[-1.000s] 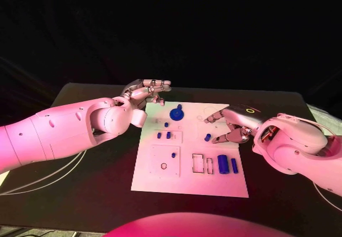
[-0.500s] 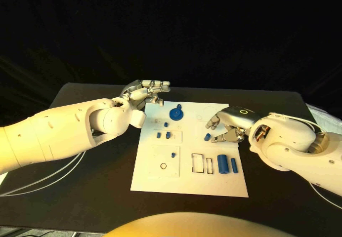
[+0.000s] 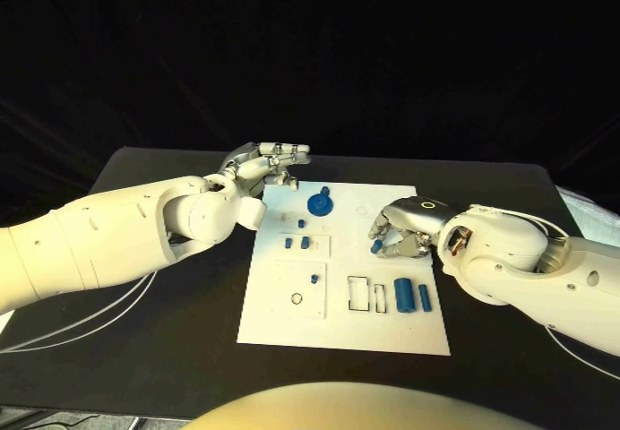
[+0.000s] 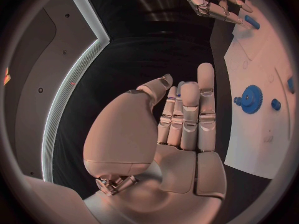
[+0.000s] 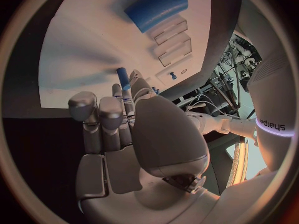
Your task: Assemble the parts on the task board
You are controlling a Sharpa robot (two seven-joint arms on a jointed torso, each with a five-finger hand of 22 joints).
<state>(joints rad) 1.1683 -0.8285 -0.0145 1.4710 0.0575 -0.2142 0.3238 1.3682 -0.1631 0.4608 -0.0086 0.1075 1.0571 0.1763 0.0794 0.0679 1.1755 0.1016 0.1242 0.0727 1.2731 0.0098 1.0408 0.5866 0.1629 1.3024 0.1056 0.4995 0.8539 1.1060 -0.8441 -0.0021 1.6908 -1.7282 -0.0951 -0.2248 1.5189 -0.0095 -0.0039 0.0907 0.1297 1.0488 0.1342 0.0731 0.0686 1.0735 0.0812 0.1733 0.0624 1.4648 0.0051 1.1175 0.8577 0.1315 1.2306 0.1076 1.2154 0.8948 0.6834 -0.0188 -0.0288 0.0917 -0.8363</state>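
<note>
1. The task board (image 3: 388,336) is a white rectangular plate lying flat in the middle of the black table, with outlined recesses marked on its face.
2. A blue gear (image 3: 319,207) sits near the board's far edge, with a small blue peg (image 3: 326,192) just beyond it.
3. Two short blue pegs (image 3: 296,243) stand side by side in a framed recess left of centre.
4. A tiny blue piece (image 3: 315,279) sits in the square panel below them, near a small dark ring (image 3: 298,299).
5. Two blue cylinders (image 3: 412,294), one thick and one thin, lie side by side, beside two empty rectangular slots (image 3: 367,296).
6. A small blue pin (image 5: 122,77) shows at the right hand's fingertips.
</note>
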